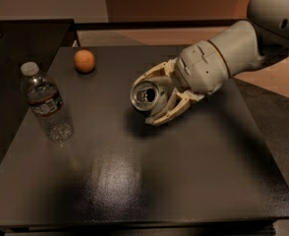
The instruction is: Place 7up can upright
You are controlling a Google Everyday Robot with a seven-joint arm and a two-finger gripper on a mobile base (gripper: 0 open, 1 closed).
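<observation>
The 7up can (147, 96) lies on its side between my gripper's fingers, its silver pull-tab top facing the camera. Only the top and a bit of the body show; the rest is hidden behind the fingers. My gripper (151, 96) reaches in from the right, near the middle of the dark table (134, 181), and is shut on the can. The can seems lifted a little, with a shadow beneath it.
A clear plastic water bottle (46, 103) stands upright at the left of the table. An orange fruit (84, 61) sits at the back left. A dark cabinet top (16, 38) lies beyond the left edge. My arm (233, 53) spans the right rear.
</observation>
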